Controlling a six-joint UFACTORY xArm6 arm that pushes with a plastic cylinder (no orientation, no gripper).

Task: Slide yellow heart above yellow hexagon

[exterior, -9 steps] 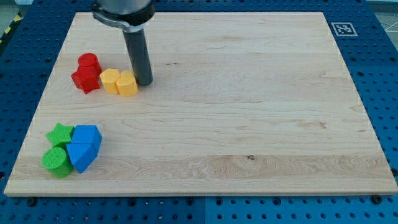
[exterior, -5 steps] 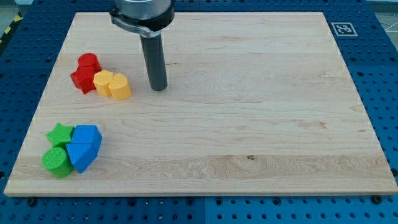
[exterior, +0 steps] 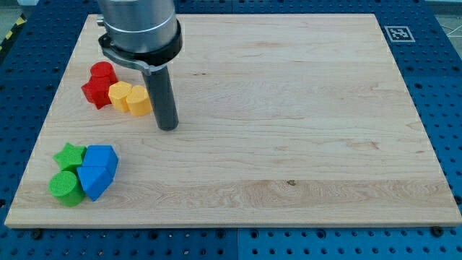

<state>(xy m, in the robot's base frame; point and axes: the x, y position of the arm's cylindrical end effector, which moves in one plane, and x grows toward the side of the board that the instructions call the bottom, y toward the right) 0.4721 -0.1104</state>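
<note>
1. The yellow heart point(exterior: 120, 94) is sitting at the tabletop's point(exterior: 289, 108) upper left, touching the yellow hexagon point(exterior: 139, 101).
2. The tool's tip point(exterior: 167, 127) is a plain rod, holding nothing, resting just right of them.
3. The heart is looking light, hard and slippery; pushing its side should work.

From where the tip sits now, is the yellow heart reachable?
Probably yes: my tip sits just right of and below the two yellow blocks, with bare board between. Which is the yellow heart is hard to tell.

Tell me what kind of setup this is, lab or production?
Likely a lab tabletop pushing rig: a wooden board on a blue perforated bench, a fiducial tag at the board's corner, and my tip just right of and below two yellow blocks.
</note>
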